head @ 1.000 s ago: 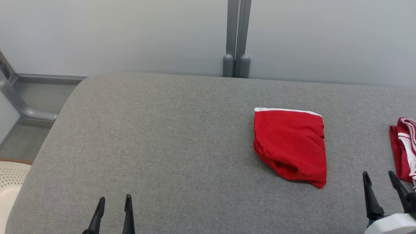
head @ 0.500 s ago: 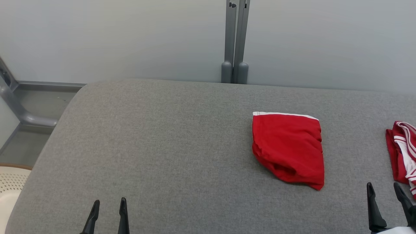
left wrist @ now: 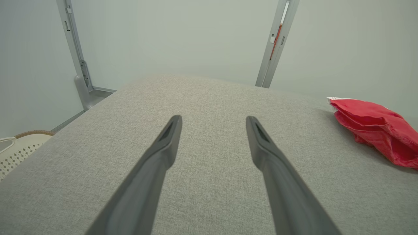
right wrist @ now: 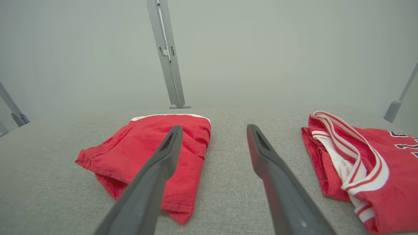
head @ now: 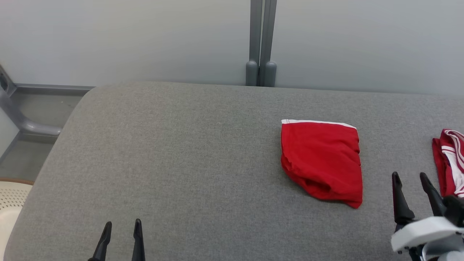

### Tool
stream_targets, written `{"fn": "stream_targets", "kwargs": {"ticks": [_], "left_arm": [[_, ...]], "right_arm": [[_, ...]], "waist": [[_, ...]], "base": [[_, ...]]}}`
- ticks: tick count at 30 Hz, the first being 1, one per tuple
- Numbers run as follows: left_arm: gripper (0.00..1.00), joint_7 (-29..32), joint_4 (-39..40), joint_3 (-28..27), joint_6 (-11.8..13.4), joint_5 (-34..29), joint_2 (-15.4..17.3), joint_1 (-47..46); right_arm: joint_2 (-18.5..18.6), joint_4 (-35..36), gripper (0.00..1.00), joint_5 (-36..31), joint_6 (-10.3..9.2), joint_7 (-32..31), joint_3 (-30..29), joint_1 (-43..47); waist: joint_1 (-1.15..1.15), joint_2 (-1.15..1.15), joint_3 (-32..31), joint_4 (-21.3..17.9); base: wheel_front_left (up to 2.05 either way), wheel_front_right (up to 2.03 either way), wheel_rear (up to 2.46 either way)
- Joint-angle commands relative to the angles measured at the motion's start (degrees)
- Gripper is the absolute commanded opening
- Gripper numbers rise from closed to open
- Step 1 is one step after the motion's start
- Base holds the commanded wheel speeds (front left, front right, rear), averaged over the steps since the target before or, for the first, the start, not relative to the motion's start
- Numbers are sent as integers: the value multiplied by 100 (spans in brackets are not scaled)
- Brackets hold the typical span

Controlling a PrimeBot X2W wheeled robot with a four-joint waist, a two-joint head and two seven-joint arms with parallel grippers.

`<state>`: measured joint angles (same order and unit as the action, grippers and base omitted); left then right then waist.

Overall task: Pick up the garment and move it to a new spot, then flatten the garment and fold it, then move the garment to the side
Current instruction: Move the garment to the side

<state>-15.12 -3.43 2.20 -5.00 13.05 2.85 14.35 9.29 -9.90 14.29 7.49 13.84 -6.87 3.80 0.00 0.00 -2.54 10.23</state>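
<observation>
Right hand (head: 409, 174) spread, empty, facing gap between red garment (head: 322, 163) and striped jersey (head: 441, 170); left hand (head: 122, 222) spread, empty.

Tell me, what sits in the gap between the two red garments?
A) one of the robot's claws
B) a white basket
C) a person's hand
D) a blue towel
A: the open right claw points up between the folded red garment and the striped red jersey at the right edge.

The striped jersey (head: 447, 159) ran off the head view's right edge; its dark lettering (right wrist: 396, 133), cut short in the right wrist view, was unreadable. At near left, the perforated basket (head: 11, 195) was cropped by the frame's corner.
</observation>
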Motion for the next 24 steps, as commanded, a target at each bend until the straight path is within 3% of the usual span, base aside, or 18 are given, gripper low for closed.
{"fn": "stream_targets", "kwargs": {"ticks": [1,6,10,18,24], "left_arm": [[100,-1,15,35,9,3,10,-119],[100,-1,-29,195,-8,73,11,-231],[100,0,-66,255,29,138,12,-323],[100,0,-113,340,-10,285,10,-493],[100,-1,-83,293,-4,332,10,-530]], "right_arm": [[126,-72,100,208,0,-313,139,-267],[350,-510,100,798,0,-2073,413,-1125],[328,-941,100,774,1,-3024,372,-1671],[138,-1987,100,192,1,-3375,-301,-2293],[-34,-2610,100,-80,0,-3430,-815,-2600]], "waist": [[0,0,62,35],[0,0,245,184],[0,0,401,391],[0,0,655,793],[0,0,799,849]], "base": [[0,0,0],[0,0,0],[0,0,0],[0,0,0],[0,0,0]]}}
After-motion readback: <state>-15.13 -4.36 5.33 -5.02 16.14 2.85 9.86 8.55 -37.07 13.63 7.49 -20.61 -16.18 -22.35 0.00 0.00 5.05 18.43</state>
